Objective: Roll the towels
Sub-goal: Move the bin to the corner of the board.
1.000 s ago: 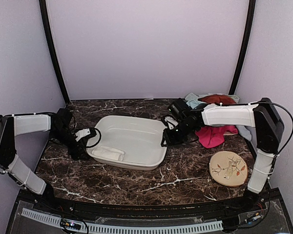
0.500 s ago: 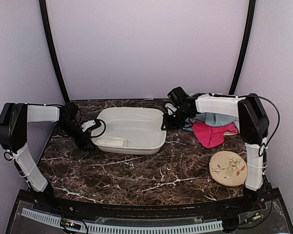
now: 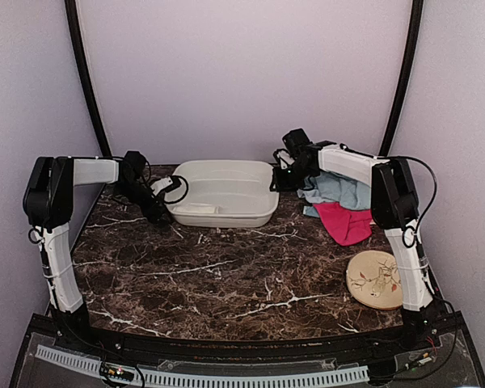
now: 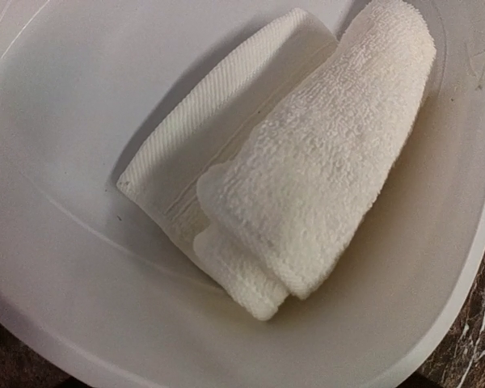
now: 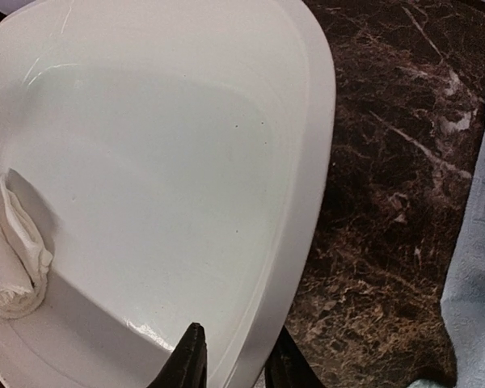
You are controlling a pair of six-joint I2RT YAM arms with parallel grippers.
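Light blue towel [image 5: 478, 242] runs off the right wrist view

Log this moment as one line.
right claw: gripping basin rim | left claw: at basin's other end, grip unclear | white towel: rolled, in basin | pink towel, blue towel: unrolled, right of basin

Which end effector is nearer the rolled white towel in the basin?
Left. The left end effector is at the basin's left rim, beside the white towel; the right end effector straddles the opposite rim.

white basin [image 3: 226, 182], leaf-patterned disc [image 3: 377, 279] (right), marble table [image 3: 226, 279]
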